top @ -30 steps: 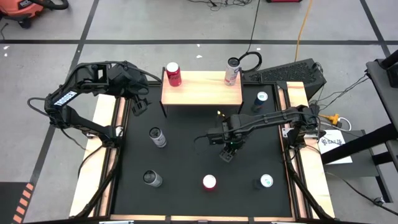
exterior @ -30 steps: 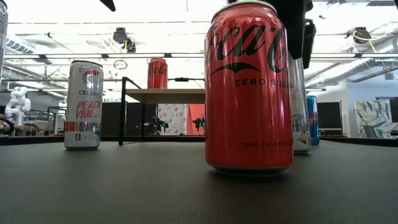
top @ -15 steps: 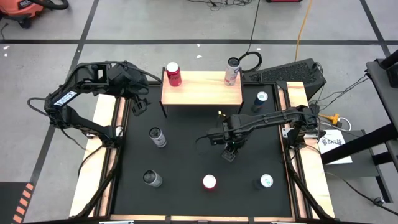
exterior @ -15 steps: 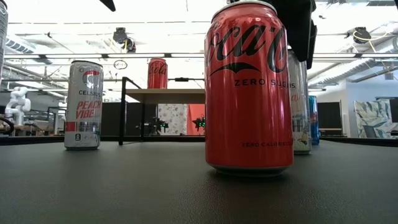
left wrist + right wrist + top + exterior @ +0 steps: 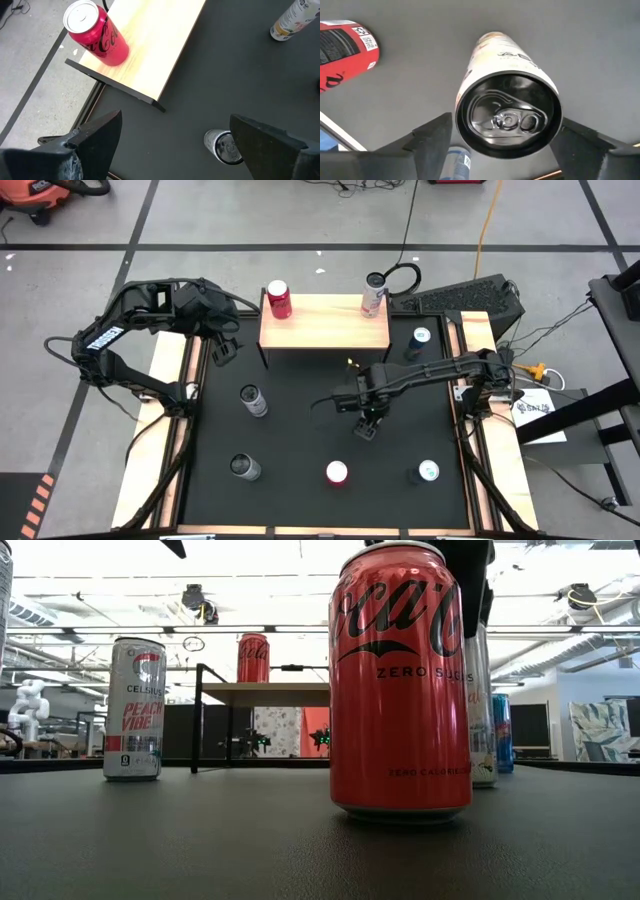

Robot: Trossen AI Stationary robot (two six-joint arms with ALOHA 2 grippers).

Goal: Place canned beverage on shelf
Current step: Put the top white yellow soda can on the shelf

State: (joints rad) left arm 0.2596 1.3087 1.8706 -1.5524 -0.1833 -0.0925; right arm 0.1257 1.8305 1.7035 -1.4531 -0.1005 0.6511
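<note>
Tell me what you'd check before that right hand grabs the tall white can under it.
1. Tall white can stands upright on the black mat: ok.
2. Right hand is open, with one finger on each side of the can: ok.
3. The can sits midway between the fingers: ok.
4. How far down the can the fingers reach: cannot tell.
5. Light-wood shelf has bare space between its red can and slim pale can: ok.
6. Left hand is open and parked by the shelf's left end: ok.

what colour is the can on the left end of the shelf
Red, with a silver top; the can on the shelf shows best in the left wrist view.
</note>
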